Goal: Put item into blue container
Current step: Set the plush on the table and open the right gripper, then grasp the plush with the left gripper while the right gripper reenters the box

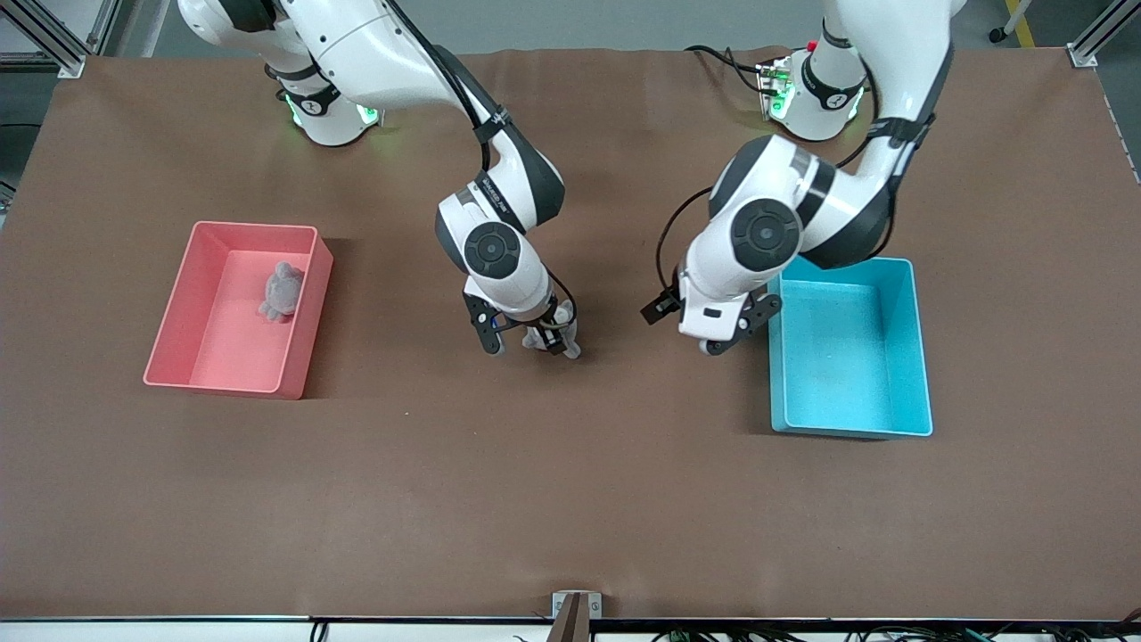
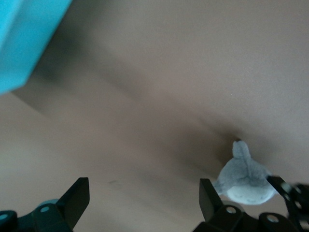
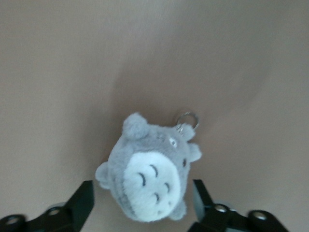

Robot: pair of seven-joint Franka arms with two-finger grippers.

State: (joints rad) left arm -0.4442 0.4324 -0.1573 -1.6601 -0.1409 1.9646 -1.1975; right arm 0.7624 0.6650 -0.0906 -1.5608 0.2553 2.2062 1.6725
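- Table [image 1: 570, 499]: brown covering; two bins and two plush toys are carried on it.
- Blue container [image 1: 918, 357]: cyan bin toward the left arm's end of the table; nothing is seen inside.
- Pink-red bin [image 1: 169, 330]: toward the right arm's end; a second grey plush [image 1: 282, 292] is lodged inside.
- Grey plush keychain toy [image 3: 152, 179]: pale belly, metal ring at the head; it is lying on the table mid-way between the bins, below the right gripper's fingers, apparently not clamped.
- Right gripper [image 1: 528, 341]: raised above the toy, fingers spread apart, toy let go.
- Left gripper [image 1: 731, 337]: hung just beside the blue container's wall, fingers spread wide, nothing held.
- Step in hand, judged: the toy is handed across for the left arm to collect. The right gripper is best kept clear so the plush is not dragged; the left gripper is best centred over the body, not the ring, and closed gently since the plush compresses.
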